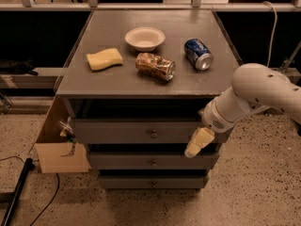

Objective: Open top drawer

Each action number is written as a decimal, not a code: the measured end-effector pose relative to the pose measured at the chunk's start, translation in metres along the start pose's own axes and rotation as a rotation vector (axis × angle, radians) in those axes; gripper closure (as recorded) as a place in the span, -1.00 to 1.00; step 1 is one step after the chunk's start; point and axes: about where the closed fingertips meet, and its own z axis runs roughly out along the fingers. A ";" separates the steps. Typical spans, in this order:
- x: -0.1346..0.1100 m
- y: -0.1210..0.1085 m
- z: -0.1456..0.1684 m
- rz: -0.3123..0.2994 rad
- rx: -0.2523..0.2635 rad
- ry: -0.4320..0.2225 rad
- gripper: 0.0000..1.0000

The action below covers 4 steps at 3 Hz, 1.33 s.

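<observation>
The top drawer [117, 132] is the widest grey drawer front, just under the tabletop, with a small round metal knob [154, 134] at its centre. Its front stands in line with the two narrower drawers [136, 162] below it. My gripper [198, 143], pale cream at the end of a white arm [254, 91], hangs in front of the drawer's right end. It is to the right of the knob, slightly lower, and apart from it.
On the grey tabletop [117, 84] lie a white bowl [145, 37], a yellow sponge [104, 59], a crumpled can [155, 66] and a blue can [198, 53] on its side. A cardboard panel [61, 155] stands at the cabinet's left. A black cable [19, 192] lies on the speckled floor.
</observation>
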 end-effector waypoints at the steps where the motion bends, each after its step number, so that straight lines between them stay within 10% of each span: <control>1: 0.002 -0.006 0.007 0.015 0.010 -0.011 -1.00; 4: -0.010 -0.025 0.051 0.045 0.040 -0.054 -1.00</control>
